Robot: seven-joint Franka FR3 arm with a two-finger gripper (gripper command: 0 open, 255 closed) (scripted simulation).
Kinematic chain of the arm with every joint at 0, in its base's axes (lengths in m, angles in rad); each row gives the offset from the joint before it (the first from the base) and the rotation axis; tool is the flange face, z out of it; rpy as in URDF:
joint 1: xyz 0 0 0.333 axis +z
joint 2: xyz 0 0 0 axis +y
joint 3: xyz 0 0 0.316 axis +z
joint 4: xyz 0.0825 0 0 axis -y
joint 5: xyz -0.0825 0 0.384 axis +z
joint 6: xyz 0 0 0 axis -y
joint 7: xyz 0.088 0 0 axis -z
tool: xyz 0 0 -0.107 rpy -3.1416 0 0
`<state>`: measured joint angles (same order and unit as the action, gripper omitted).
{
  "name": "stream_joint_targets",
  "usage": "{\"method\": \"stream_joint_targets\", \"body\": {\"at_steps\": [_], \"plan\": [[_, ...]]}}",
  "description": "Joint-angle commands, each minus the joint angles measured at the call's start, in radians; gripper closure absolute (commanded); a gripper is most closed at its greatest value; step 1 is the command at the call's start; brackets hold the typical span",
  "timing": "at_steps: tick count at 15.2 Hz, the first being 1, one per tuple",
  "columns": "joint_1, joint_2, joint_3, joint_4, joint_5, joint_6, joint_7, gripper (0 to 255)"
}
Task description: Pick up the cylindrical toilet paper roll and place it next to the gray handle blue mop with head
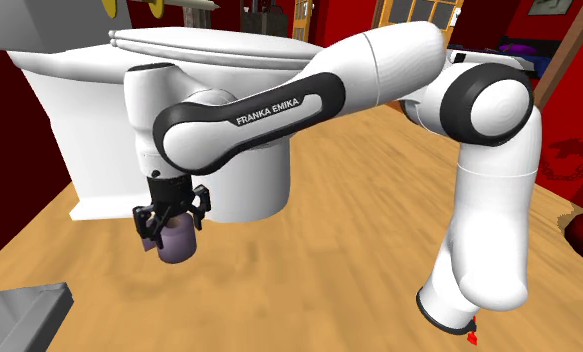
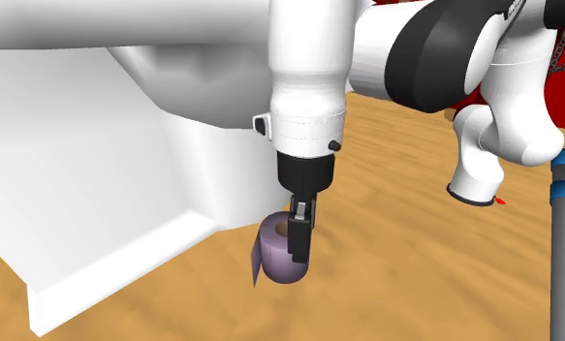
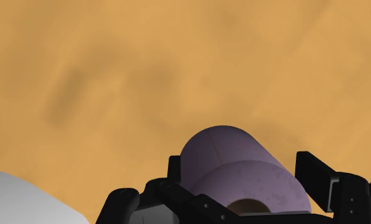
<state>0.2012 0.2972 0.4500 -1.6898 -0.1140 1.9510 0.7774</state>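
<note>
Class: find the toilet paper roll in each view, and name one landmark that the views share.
Shoulder view: roll lower left, clasped by the gripper, before the white toilet.
Second exterior view: roll bottom centre, beside the toilet's base.
Wrist view: roll between the fingers.
Shared landmark: the toilet.

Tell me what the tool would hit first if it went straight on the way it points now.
The tool points down, clasping the roll, and bare wood floor lies beneath. The roll's underside would likely touch the floor first; how much gap is left is hard to judge.
</note>
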Motion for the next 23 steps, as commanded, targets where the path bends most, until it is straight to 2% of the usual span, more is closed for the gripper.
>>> {"method": "stream_joint_targets", "body": {"at_steps": [1,13,18,23], "plan": [[0.0,-0.007,0.001,0.02,0.004,-0.026,-0.002,255],[0.003,-0.025,0.007,0.146,0.015,-0.168,-0.009,255],[-0.026,-0.244,0.025,-0.121,0.111,-0.098,-0.027,255],[-0.018,-0.453,0.026,-0.337,0.212,-0.069,-0.054,255]]}}
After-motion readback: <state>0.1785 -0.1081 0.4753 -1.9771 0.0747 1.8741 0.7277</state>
